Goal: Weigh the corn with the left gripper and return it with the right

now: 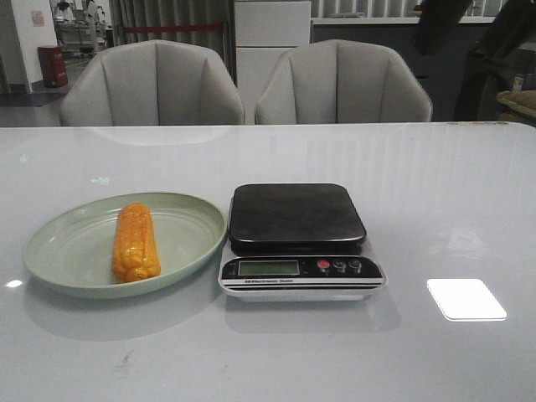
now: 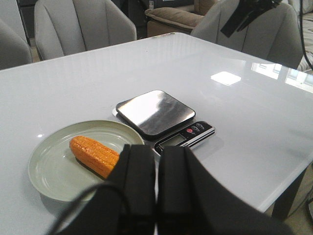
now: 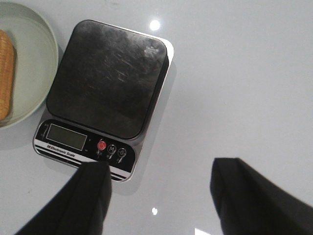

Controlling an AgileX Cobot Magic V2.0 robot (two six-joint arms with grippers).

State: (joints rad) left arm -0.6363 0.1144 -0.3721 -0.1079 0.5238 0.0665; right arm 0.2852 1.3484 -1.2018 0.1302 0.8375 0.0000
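Orange-yellow corn (image 1: 136,243) lies flat in the pale green plate (image 1: 193,219), long axis running roughly away from me, on the left side of the white bench (image 1: 435,209). Digital kitchen scale (image 1: 298,239) sits just beside the plate on its right, rims near touching; its black platform (image 1: 296,216) is bare, and the front strip carries the display (image 1: 268,268) with a red button (image 1: 323,265) and two dark ones next to it. From the left wrist cam I see the left tool (image 2: 157,181) clenched, fingers (image 2: 139,181) pressed together with nothing between them, hanging above the bench on the near side of the plate, apart from the corn. From the right wrist cam the right tool (image 3: 161,196) is released, fingers (image 3: 244,196) wide apart, hovering over the scale's front right corner and the bare bench beside it, gripping nothing. Neither arm shows in the front cam. Two grey chairs (image 1: 151,84) stand behind the bench's far edge.
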